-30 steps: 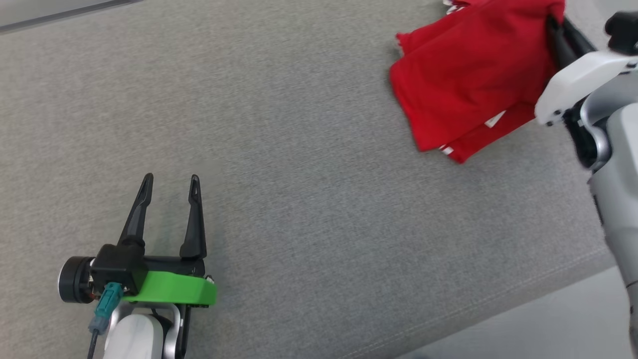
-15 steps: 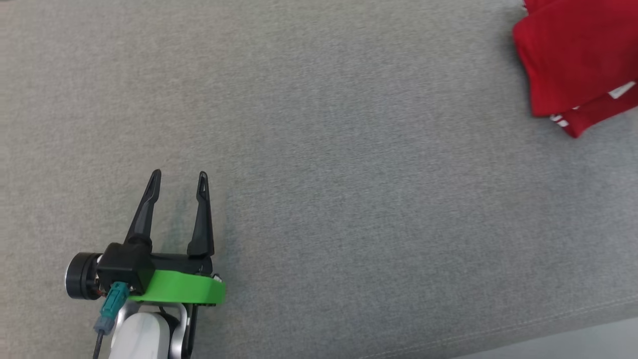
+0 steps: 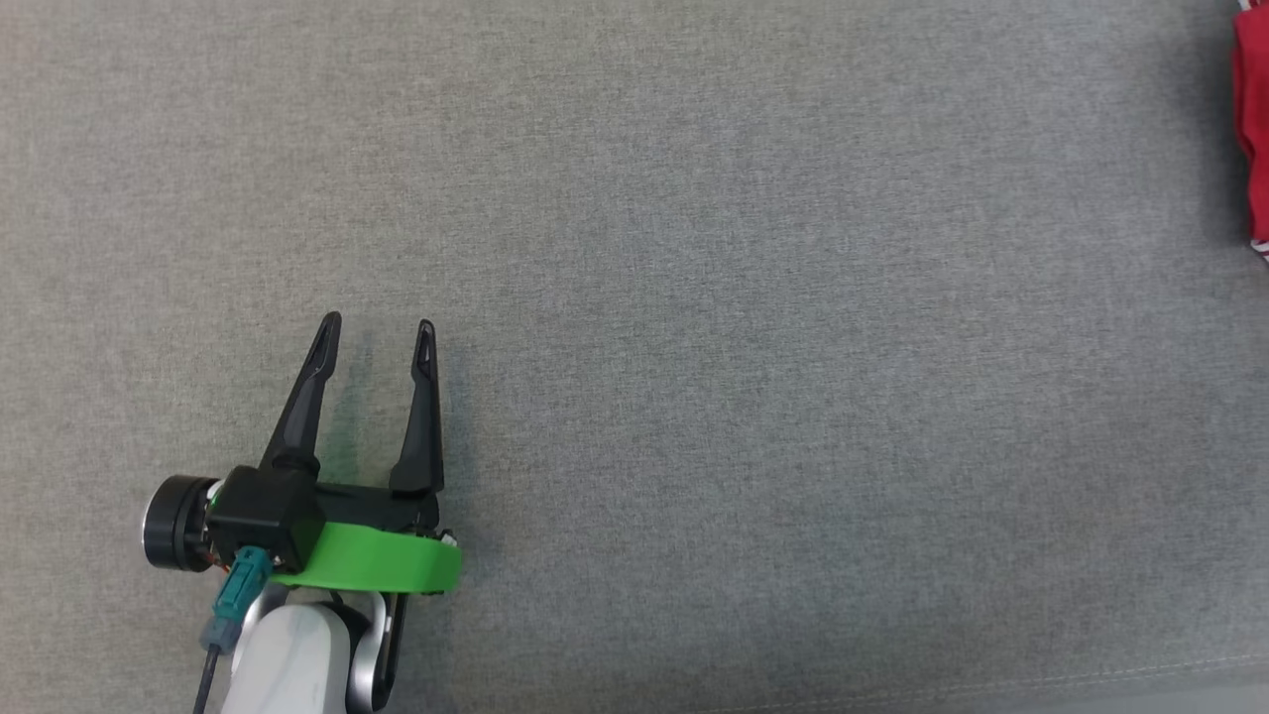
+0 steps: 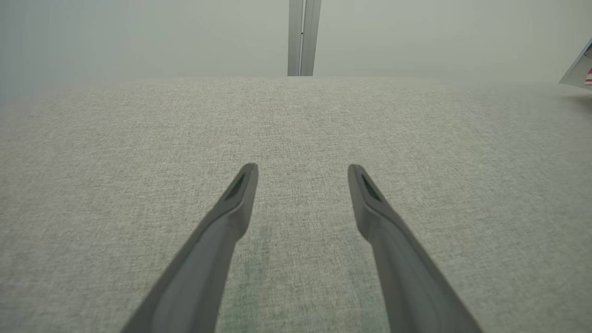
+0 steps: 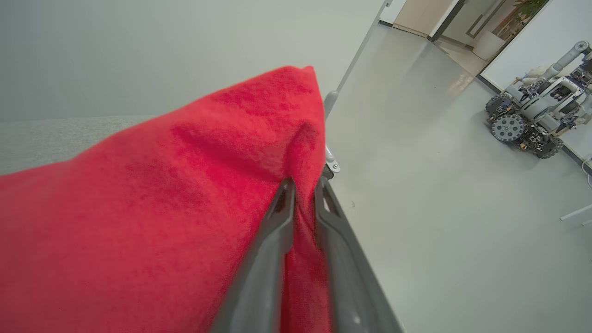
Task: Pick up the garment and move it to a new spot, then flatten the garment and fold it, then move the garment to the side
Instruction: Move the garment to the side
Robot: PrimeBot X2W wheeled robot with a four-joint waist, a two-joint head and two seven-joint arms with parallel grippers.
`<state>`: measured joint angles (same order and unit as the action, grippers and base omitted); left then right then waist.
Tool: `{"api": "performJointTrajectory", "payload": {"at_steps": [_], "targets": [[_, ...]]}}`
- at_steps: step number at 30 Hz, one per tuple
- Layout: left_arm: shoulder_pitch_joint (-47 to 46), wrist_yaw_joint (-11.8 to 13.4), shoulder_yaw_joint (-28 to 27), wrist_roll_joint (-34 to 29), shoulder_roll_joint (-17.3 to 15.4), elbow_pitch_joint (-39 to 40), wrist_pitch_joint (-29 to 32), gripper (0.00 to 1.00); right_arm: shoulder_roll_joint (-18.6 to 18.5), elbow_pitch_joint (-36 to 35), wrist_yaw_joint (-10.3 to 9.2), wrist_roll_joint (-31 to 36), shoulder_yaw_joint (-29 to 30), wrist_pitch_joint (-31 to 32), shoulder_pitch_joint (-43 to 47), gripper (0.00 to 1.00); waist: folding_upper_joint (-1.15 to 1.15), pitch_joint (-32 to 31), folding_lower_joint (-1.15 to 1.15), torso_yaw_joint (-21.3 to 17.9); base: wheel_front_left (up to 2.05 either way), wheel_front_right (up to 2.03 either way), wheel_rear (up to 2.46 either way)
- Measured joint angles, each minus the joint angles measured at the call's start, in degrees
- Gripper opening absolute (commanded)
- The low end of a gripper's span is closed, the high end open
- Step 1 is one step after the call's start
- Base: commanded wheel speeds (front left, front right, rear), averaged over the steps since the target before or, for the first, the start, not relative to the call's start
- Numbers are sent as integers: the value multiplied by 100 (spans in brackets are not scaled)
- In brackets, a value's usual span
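Head view: one left gripper (image 3: 378, 321) sits at the lower left, its two fingers wide apart, over the grey cloth top (image 3: 744, 297). One red garment (image 3: 1254, 119) peeks in at the right edge.

Left wrist view: two fingers, spread apart.

Right wrist view: one right gripper (image 5: 305, 182) pinches the garment at its edge. One other robot (image 5: 527, 120) stands at the upper right.

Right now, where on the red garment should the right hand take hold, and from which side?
Probably the peaked fold at the red garment's edge, where the right hand pinches it: the cloth stands up in a thin ridge. Come from the side facing the floor, straddling the ridge.
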<state>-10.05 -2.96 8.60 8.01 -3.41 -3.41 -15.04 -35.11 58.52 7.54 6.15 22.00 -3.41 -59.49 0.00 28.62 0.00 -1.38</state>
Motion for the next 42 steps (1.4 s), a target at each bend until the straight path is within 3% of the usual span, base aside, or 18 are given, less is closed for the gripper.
{"api": "performJointTrajectory", "payload": {"at_steps": [1, 2, 11, 18, 30, 42], "targets": [[-2, -1, -2, -7, 1, 3, 0, 100, 15, 13, 0, 122, 171, -80, 3, 45, 0, 43, 0, 27, 0, 0, 0], [-2, -1, -4, -15, 0, 3, 0, 100, 34, 14, 0, 188, 311, -137, 3, 100, 0, 74, 0, 43, 0, 0, 0], [-34, -8, -11, -80, -7, -20, 0, 100, 402, 130, 0, 1115, 1271, -116, 20, 100, 0, 184, 0, -13, 0, 0, 0], [-64, -52, -69, -44, -24, -35, 0, 100, 732, 218, 0, 1315, 1296, -665, -30, 100, 0, 16, 0, -127, 0, 0, 0], [-9, 49, -514, 246, -20, -78, 1, 100, 1619, 332, 0, 793, 63, -1144, -193, 100, 0, -775, 0, -208, 0, 0, 0], [610, 521, -836, 558, 19, -535, 20, 100, 2337, -1385, 0, -760, -1516, -1165, 1412, 100, 0, -1842, 0, -82, 0, 0, 0]]}}
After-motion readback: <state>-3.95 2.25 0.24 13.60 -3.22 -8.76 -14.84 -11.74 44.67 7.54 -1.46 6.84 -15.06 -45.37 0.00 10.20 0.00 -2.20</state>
